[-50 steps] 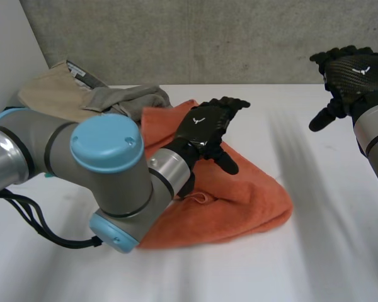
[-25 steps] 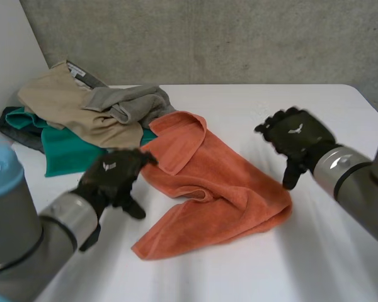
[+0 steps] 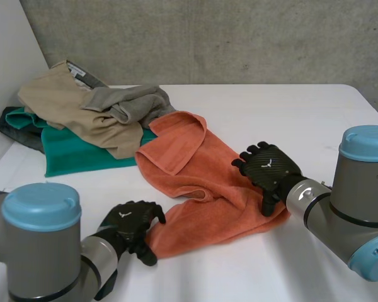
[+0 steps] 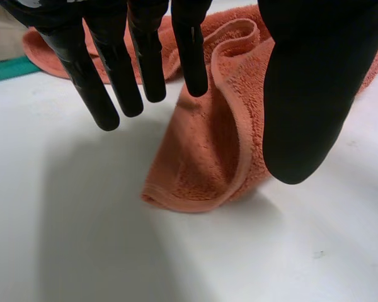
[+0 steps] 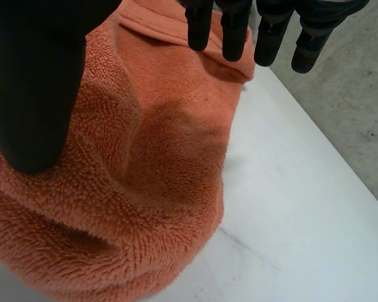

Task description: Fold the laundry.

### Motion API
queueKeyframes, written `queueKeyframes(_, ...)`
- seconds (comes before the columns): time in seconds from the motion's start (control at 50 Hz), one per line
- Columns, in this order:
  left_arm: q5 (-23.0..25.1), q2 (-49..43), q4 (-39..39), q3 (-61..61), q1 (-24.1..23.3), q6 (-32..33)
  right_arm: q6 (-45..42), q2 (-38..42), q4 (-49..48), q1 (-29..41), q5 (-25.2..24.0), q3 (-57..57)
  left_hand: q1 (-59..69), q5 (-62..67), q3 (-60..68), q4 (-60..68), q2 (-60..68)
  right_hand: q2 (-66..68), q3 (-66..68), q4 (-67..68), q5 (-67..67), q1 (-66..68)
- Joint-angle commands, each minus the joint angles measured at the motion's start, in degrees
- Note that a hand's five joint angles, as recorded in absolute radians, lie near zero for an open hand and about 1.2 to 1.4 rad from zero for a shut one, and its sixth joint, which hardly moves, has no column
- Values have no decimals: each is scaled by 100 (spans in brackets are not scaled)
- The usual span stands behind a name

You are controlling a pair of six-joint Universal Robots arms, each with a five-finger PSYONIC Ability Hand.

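Clothes pile (image 3: 72, 107) just beyond orange towel (image 3: 223, 185).

I can read no words or numbers. The left hand (image 3: 129, 223), lower left of the head view, bears a small white emblem (image 3: 121, 214) on its back. At upper left, the beige garment (image 3: 57, 100) carries a white label (image 3: 76, 71), its print too small to read.

The orange towel (image 3: 220, 189) is matt terry cloth with a coarse looped pile and a flat-woven hem, the white bench (image 3: 290, 113) is smooth and matt, the left hand (image 3: 129, 223) has smooth satin-black fingers, the right hand (image 3: 271, 171) shows a carbon-weave back, and the wall (image 3: 239, 38) is rough grey concrete.
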Motion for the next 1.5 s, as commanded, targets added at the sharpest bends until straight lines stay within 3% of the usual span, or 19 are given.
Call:
queueKeyframes(0.02, -10, -380, 5, 330, -133, -100, 7, -22, 8, -35, 26, -2, 720, 666, 720, 671, 730, 66, 73, 84, 29, -51)
queueKeyframes(0.1, -28, -521, 5, 462, -185, -91, -2, -4, 0, -44, 62, -2, 1458, 1405, 1459, 1409, 1468, 66, 73, 84, 29, -51)
queueKeyframes(0.18, -45, -697, 13, 629, -335, -91, -2, 5, 0, -53, 62, -11, 3507, 3453, 3507, 3458, 3517, 66, 73, 84, 29, -51)
queueKeyframes(0.2, -54, -749, 5, 690, -379, -91, -2, 14, 0, -61, 44, -20, 4978, 4925, 4979, 4929, 4988, 66, 73, 84, 29, -51)
queueKeyframes(0.44, -441, -100, 22, 717, -283, 14, -1117, 321, 1070, -61, 26, -424, 5109, 5055, 5109, 5060, 5119, 165, 172, 183, 129, 49)
queueKeyframes(0.48, -441, 23, 13, 709, -230, 14, -1241, 444, 1405, -61, 26, -556, 5109, 5055, 5109, 5060, 5119, 2225, 2232, 2243, 2189, 2109)
queueKeyframes(0.54, -432, 225, 13, 726, -81, 23, -1232, 506, 1633, -61, 70, -696, 5109, 5055, 5109, 5060, 5119, 6770, 6777, 6788, 6734, 6654)
queueKeyframes(0.56, -432, 278, 13, 735, -45, 40, -1215, 497, 1643, -61, 96, -714, 5109, 5055, 5109, 5060, 5119, 6788, 6795, 6806, 6752, 6671)
queueKeyframes(0.66, -415, 463, 22, 858, 104, 304, -653, 287, 1713, -70, 290, -504, 5109, 5055, 5109, 5060, 5119, 6788, 6795, 6806, 6752, 6672)
queueKeyframes(0.78, -415, 472, 22, 1086, 289, 655, 251, -960, 2239, -44, 299, -170, 5109, 5055, 5109, 5060, 5119, 6788, 6795, 6806, 6752, 6672)
queueKeyframes(0.84, -406, 498, 22, 1236, 429, 814, 638, -1006, 2582, 149, 238, -38, 5109, 5055, 5109, 5060, 5119, 6788, 6795, 6806, 6752, 6672)
queueKeyframes(0.94, -406, 595, 13, 1447, 754, 902, 2562, -883, 2646, 1791, -333, -117, 5109, 5055, 5109, 5060, 5119, 6788, 6795, 6806, 6752, 6672)
queueKeyframes(0.98, -397, 665, 13, 1526, 956, 946, 3028, -822, 2523, 2065, -483, -178, 5109, 5055, 5109, 5060, 5119, 5291, 5298, 5309, 5254, 5174)
queueKeyframes(1.0, -388, 691, 13, 1552, 1018, 954, 3387, -760, 2383, 2074, -536, -283, 5109, 5055, 5109, 5060, 5119, 3116, 3122, 3133, 3079, 2999)
queueKeyframes(1.02, -388, 718, 13, 1570, 1079, 972, 3478, -734, 2355, 2048, -536, -336, 5109, 5055, 5109, 5060, 5119, 2245, 2251, 2262, 2208, 2128)
queueKeyframes(1.1, -379, 893, 13, 1693, 1282, 1051, 3304, -777, 2364, 1645, -510, -617, 5109, 5055, 5109, 5060, 5119, 943, 950, 961, 906, 826)
queueKeyframes(1.3, -371, 1341, 5, 1790, 1247, 1350, 913, -892, 3348, 132, -466, -1066, 5109, 5055, 5109, 5060, 5119, 1092, 1099, 1110, 1056, 975)
queueKeyframes(1.4, -371, 1588, 5, 1719, 1221, 1482, 1044, -752, 2656, 132, -422, -1382, 5109, 5055, 5109, 5060, 5119, 974, 981, 992, 938, 857)
queueKeyframes(1.5, -379, 1886, -13, 1597, 1151, 1491, 1316, 83, 1372, 202, -317, -1856, 5109, 5055, 5109, 5060, 5119, 1024, 1031, 1042, 988, 908)
